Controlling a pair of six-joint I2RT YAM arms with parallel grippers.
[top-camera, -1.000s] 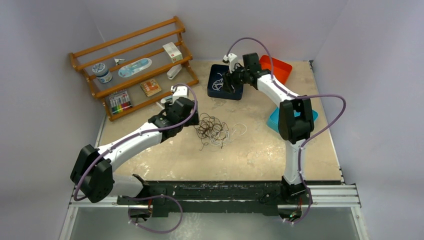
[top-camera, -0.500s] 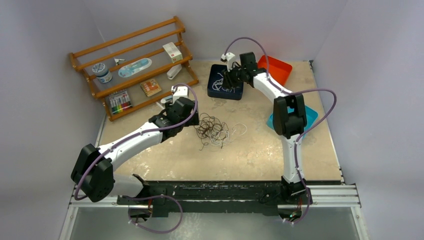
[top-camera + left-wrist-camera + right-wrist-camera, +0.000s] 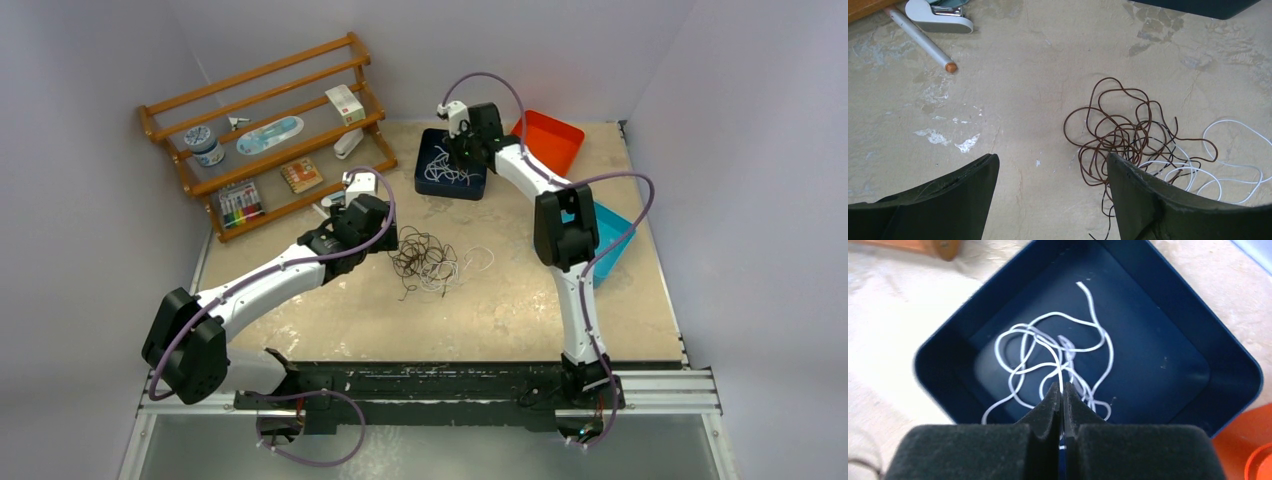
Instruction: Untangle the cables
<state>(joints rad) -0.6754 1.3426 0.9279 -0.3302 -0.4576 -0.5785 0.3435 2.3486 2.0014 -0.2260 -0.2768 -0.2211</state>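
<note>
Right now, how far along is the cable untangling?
Done: a thin white cable lies loose in the dark blue square tray. In hand: a strand of that cable; the right gripper is shut on it, the left gripper open beside the wiry knot of brown, black and white cables. Left: that whole knot, not yet pulled apart.

The tabletop [image 3: 1023, 75] is a matt, mottled beige surface, rough-looking, with white chipped patches. The brown cables [image 3: 1113, 130] are thin and smooth with a faint sheen. The white cable [image 3: 1058, 355] has a smooth, plastic-looking sheath. The dark blue tray [image 3: 1168, 355] is smooth plastic, semi-matt and dust-specked. The right end effector [image 3: 1062, 390] has black, grainy, foam-like pads. The left end effector [image 3: 1052, 162] has dark matt fingers with scuffed edges. The rack [image 3: 260, 100] is varnished orange-brown wood. The orange tray [image 3: 550, 140] is glossy plastic.
</note>
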